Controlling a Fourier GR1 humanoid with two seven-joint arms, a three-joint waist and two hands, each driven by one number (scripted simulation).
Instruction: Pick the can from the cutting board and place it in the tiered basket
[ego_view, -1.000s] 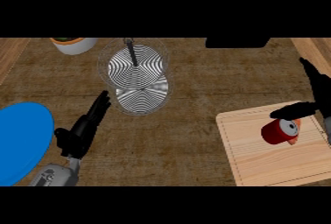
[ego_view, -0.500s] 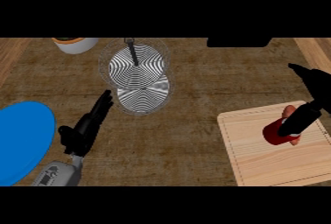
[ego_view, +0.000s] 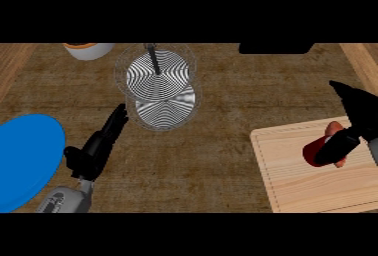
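The red can (ego_view: 313, 148) is over the right part of the wooden cutting board (ego_view: 295, 185), tipped on a slant. My right hand (ego_view: 356, 107) comes in from the right edge and is open over the can, with the thumb (ego_view: 338, 147) lying across its front and hiding much of it. The wire tiered basket (ego_view: 159, 85) stands at the back centre, its two round tiers showing a striped pattern. My left hand (ego_view: 96, 147) rests open at the lower left, fingers straight and pointing toward the basket, holding nothing.
A blue plate (ego_view: 26, 160) lies at the left edge beside my left hand. A white and orange plant pot (ego_view: 88, 50) stands at the back left. A black object (ego_view: 273, 47) sits at the back right. Wooden strips run along both sides.
My right hand has come down over the can, which shifted slightly right. The left hand has stayed put.
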